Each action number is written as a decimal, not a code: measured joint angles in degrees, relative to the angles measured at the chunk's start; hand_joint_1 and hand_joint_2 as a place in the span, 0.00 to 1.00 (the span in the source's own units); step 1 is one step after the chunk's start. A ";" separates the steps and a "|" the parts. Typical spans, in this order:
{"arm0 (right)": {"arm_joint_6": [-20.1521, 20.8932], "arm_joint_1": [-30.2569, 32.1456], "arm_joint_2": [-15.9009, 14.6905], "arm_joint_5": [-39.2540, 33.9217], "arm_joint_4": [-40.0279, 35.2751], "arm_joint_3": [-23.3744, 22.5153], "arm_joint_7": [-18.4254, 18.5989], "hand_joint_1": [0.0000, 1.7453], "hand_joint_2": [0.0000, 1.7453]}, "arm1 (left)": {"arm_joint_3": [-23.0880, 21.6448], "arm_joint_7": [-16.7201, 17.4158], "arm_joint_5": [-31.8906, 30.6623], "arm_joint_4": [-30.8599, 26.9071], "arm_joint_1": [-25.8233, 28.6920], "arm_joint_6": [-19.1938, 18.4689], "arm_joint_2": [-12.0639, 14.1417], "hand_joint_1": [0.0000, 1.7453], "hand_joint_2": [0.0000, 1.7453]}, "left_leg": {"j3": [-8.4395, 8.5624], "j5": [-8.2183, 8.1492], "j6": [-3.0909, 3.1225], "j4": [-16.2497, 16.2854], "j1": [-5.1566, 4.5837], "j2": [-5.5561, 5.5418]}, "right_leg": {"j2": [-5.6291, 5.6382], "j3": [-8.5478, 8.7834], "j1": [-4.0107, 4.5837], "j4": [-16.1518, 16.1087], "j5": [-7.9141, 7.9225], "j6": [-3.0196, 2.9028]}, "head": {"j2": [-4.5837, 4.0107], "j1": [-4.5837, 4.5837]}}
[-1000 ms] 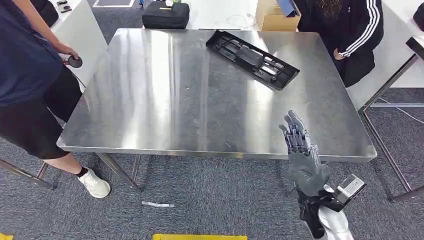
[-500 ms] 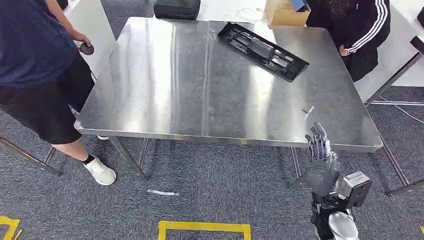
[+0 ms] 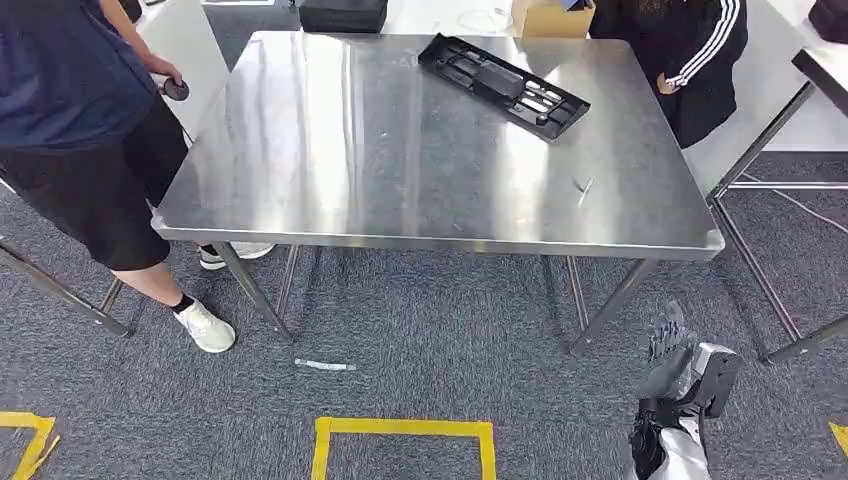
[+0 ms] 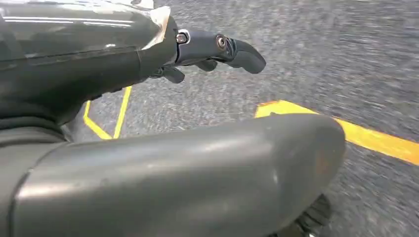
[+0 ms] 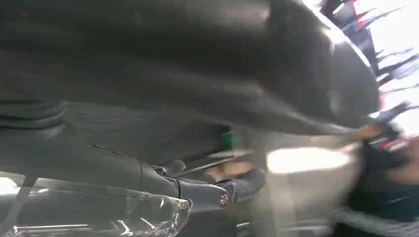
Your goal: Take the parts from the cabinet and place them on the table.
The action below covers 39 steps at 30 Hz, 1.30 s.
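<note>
I see the black part [image 3: 503, 84] lying flat on the steel table [image 3: 400, 170], toward its far right corner. My right hand [image 3: 672, 352] hangs low over the carpet, off the table's near right corner, fingers extended and holding nothing. My left hand [image 4: 217, 49] shows over grey floor with yellow tape [image 4: 365, 138]; its fingers curl loosely, empty. A person [image 3: 70, 120] stands at the table's left, another [image 3: 690, 50] at the far right.

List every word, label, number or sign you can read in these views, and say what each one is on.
No readable text in any view.
Black plastic part on the steel table: no lettering can be made out.
Cardboard box beyond the table: no print legible.
Yellow floor tape: plain lines, no characters.
Right wrist view: too blurred to read anything.
</note>
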 joint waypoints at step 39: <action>-17.18 8.42 4.70 28.70 30.37 12.60 34.03 0.00 0.00 | -0.33 1.05 -3.10 0.09 -0.34 -0.42 0.41 0.00 0.00 | 10.78 0.06 2.18 -18.09 0.10 0.27 | -0.29 -4.32 -0.46 1.99 2.62 2.89 | 0.00 0.15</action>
